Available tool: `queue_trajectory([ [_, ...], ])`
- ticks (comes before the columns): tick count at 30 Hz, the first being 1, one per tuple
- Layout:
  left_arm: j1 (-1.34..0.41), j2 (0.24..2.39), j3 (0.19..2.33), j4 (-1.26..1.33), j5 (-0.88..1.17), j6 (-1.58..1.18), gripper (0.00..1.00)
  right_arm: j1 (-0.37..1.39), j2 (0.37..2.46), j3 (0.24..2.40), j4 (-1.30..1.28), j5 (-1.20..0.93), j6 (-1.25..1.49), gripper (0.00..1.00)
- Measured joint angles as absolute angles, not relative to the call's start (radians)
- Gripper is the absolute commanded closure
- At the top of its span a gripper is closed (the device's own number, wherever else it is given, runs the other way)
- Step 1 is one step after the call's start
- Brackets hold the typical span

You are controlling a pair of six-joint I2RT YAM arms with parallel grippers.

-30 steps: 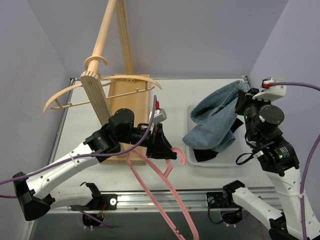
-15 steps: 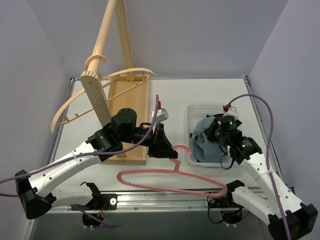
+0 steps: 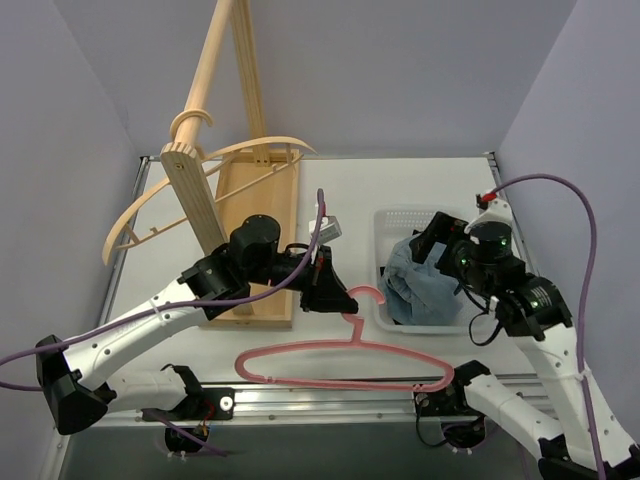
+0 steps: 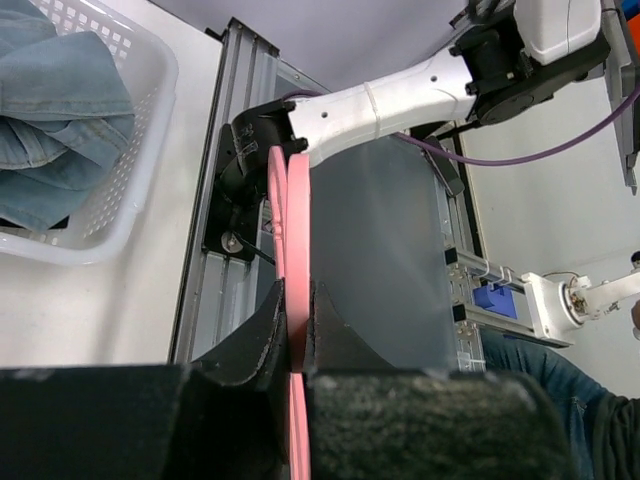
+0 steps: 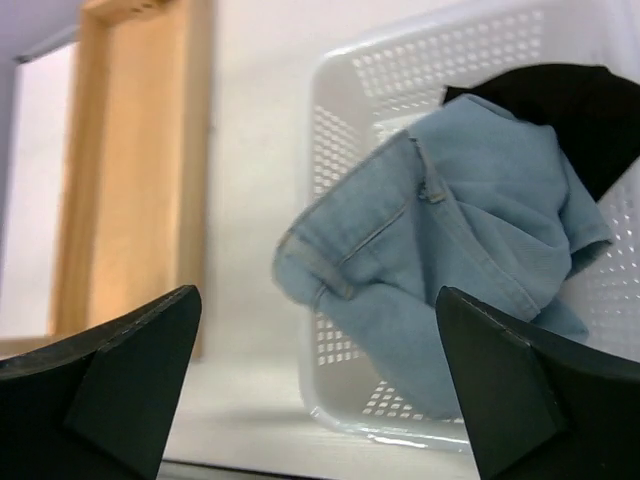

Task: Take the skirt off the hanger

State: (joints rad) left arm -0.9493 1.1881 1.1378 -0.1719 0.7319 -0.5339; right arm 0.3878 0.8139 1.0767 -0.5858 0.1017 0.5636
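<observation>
Top cam: L gripper (image 3: 330, 287) jaws pinched on pink hanger (image 3: 340, 365), near table front edge; skirt (image 3: 418, 283) off it, bunched in basket (image 3: 400, 214); R gripper (image 5: 318, 390) jaws wide, empty, well above skirt.

the faded blue denim skirt (image 5: 450, 240) is soft, matt cloth. the white perforated basket (image 5: 350, 110) is faintly glossy plastic. the thin pink hanger (image 4: 297, 230) looks smooth plastic, the pale rack (image 3: 195, 210) matt wood

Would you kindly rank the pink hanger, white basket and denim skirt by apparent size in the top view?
1. pink hanger: widest span, though thin and perhaps nearer the camera
2. white basket
3. denim skirt, lying inside the basket
</observation>
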Motion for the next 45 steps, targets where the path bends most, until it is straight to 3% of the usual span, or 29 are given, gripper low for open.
queue_trajectory([
  [10,-0.949,1.190,1.248,-0.289,0.690,-0.491,0.98,0.388,0.451,1.114,-0.683,-0.236,0.521,0.01],
  [17,-0.937,1.180,1.434,-0.400,0.586,-0.431,0.98,0.388,0.294,1.113,-0.780,-0.308,0.579,0.06],
  [30,-0.914,1.218,1.584,-0.436,0.479,-0.406,0.98,0.388,0.234,1.185,-0.995,-0.099,0.628,0.10],
  [45,-0.906,1.237,1.602,-0.457,0.480,-0.417,0.98,0.388,0.308,1.128,-0.897,0.101,0.619,0.21],
])
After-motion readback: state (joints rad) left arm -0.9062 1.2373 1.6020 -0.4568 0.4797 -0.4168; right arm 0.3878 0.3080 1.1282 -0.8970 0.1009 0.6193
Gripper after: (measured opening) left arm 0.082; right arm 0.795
